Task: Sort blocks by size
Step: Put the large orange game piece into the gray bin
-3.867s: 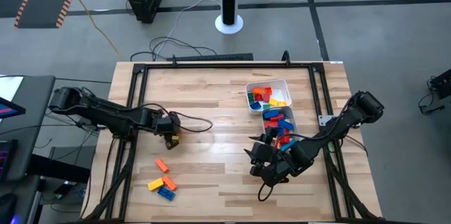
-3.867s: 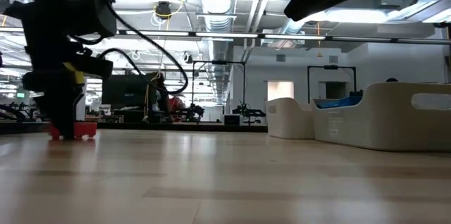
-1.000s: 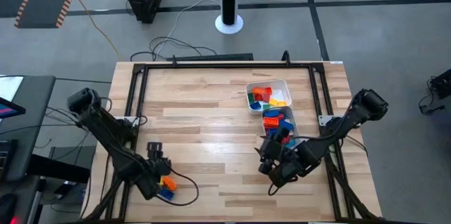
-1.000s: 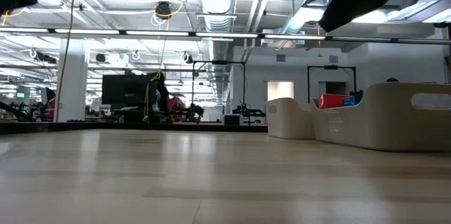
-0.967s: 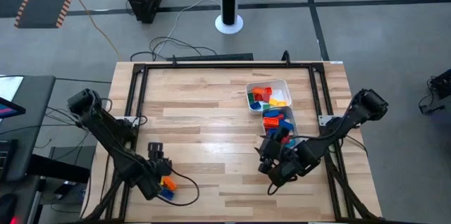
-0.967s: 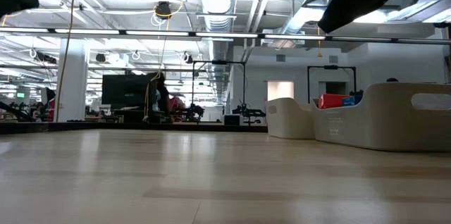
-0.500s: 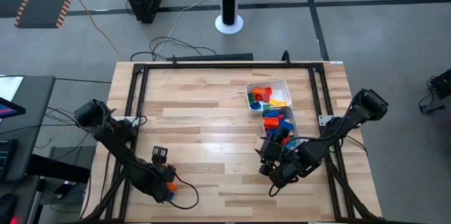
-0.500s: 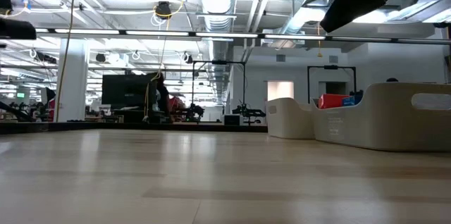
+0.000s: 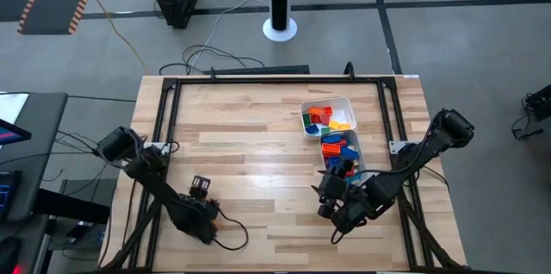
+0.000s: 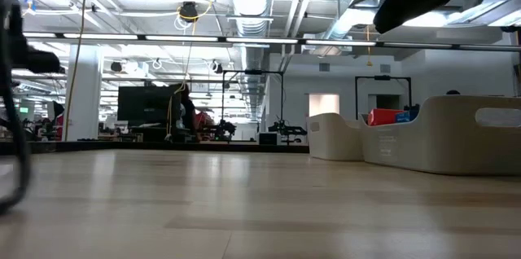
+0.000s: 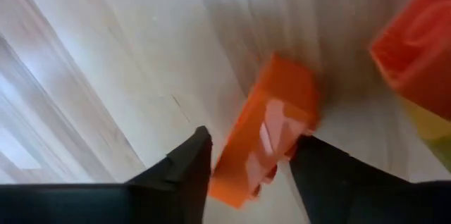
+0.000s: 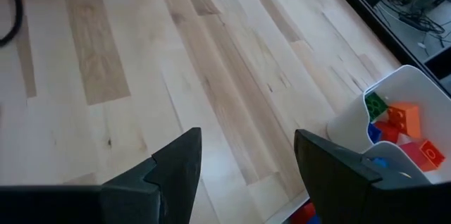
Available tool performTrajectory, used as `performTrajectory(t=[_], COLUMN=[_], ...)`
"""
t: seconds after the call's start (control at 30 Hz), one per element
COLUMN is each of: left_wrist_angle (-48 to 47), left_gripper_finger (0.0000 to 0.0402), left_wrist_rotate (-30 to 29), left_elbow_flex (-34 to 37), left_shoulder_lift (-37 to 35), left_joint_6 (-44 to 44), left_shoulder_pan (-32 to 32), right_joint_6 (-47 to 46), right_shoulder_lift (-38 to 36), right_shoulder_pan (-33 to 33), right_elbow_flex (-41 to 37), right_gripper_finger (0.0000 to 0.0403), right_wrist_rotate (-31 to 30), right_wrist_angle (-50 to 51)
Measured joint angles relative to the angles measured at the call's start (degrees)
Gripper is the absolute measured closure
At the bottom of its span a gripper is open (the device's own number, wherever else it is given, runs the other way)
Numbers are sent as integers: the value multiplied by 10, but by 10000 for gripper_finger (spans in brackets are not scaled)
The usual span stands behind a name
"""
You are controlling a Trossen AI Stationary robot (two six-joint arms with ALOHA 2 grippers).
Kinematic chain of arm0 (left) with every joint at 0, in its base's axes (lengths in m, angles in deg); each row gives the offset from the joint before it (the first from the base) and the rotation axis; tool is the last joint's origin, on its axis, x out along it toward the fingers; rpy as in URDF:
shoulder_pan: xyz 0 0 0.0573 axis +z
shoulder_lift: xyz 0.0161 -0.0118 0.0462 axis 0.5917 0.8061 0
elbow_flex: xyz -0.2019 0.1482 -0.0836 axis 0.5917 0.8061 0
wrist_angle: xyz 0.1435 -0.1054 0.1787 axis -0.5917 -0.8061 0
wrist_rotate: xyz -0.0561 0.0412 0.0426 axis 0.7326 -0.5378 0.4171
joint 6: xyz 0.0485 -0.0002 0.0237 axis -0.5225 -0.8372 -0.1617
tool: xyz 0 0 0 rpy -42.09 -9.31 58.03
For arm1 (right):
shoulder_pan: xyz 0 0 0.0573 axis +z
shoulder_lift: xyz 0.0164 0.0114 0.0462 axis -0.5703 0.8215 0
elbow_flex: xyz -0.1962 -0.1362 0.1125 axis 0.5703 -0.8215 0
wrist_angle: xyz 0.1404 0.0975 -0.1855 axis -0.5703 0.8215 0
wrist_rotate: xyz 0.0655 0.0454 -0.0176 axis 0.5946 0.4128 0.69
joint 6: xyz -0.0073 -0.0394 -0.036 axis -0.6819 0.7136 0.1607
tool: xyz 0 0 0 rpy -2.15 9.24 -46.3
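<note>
Sliding along the bench's front-left corner over the past second, the left arm now covers the small pile of loose blocks there in the high view, and its fingers [image 11: 243, 160] have begun narrowing around an orange block [image 11: 268, 129] that lies on the wood between them; the left wrist view shows the block tilted in the gap with one finger [image 11: 184, 168] just beside it and the other finger close on its far side, though a firm pinch is not yet evident, so this reads as the start of a pick. Another orange block [image 11: 416, 37] sits near it, with a yellowish piece at its edge. The right arm has barely moved and hangs near the bench's front-right area beside the clear tub [image 9: 342, 155], its fingers [image 12: 243, 157] spread and holding nothing. The white tub [image 9: 327, 116] near the right edge carries mixed blocks, so much of the sorting seems done, with the front-left pile left to clear
</note>
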Motion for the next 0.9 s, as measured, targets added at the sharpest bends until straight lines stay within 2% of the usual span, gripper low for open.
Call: performTrajectory(t=[0.23,0.33,0.53,0.73,0.9], left_wrist_angle=[22,17,38,213,393], left_gripper_finger=[315,319,317,309,313], left_wrist_rotate=[9,-5,-102,-123,-122], left_elbow_flex=[20,10,-11,-12,-12], left_shoulder_lift=[-2,-1,-1,-1,-1], left_joint_6=[-4,-15,-49,-183,-300], left_shoulder_pan=[27,41,86,178,271], right_joint_6=[-6,-7,-60,-213,-327], right_shoulder_lift=[0,0,0,-17,-27], right_shoulder_pan=[7,6,9,43,75], right_elbow_flex=[0,0,0,0,0], right_gripper_finger=[148,148,148,148,148], right_wrist_rotate=[0,0,0,-25,-119], right_wrist_angle=[0,0,48,168,226])
